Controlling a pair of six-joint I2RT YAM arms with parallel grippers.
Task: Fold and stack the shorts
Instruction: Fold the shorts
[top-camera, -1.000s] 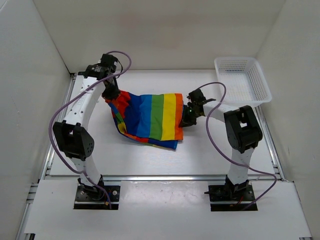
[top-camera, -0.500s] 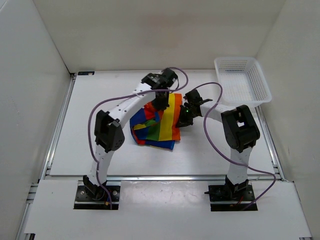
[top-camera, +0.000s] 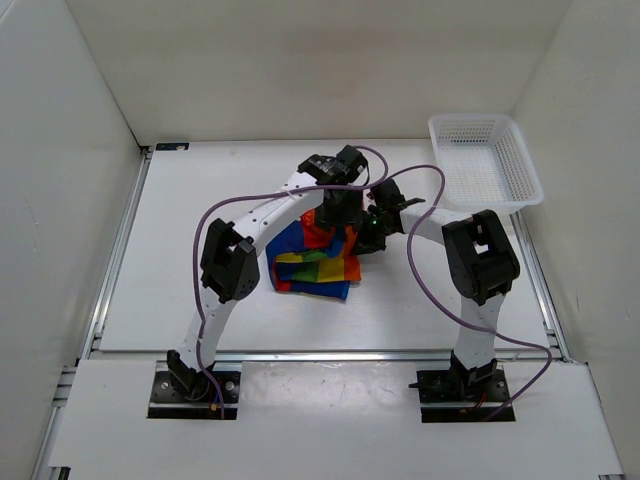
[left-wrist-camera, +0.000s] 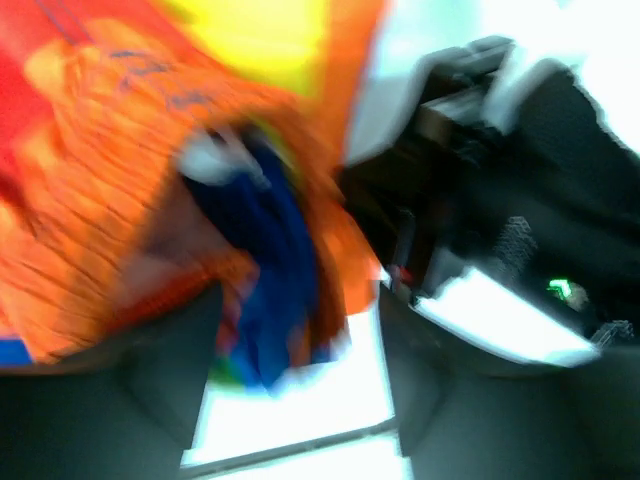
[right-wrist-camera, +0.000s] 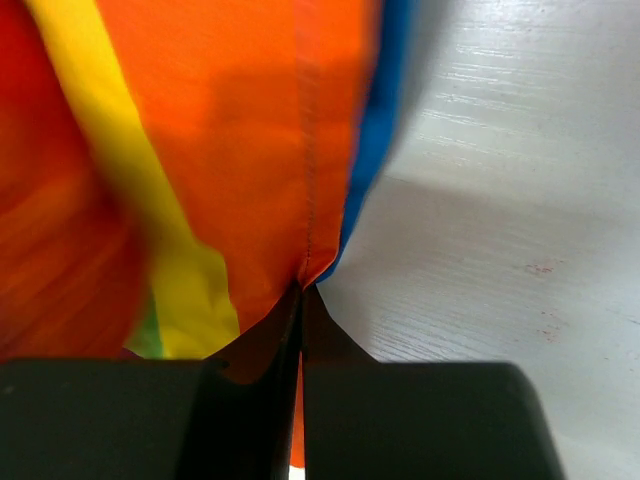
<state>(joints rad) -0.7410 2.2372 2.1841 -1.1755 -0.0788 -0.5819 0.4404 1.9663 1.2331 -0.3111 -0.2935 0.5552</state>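
The shorts (top-camera: 312, 262) lie mid-worktop (top-camera: 190, 250) in a loose half-folded bundle, the right hand (right-wrist-camera: 301, 300) clamped on their orange edge, the left hand (left-wrist-camera: 297, 335) parted over them, so neatening and stacking seem left.

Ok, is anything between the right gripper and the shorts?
Nothing visible. The right gripper has its jaws shut on the orange edge of the shorts, which lie on the table. The left gripper hangs close beside it over the same fabric, jaws apart, but not between them.
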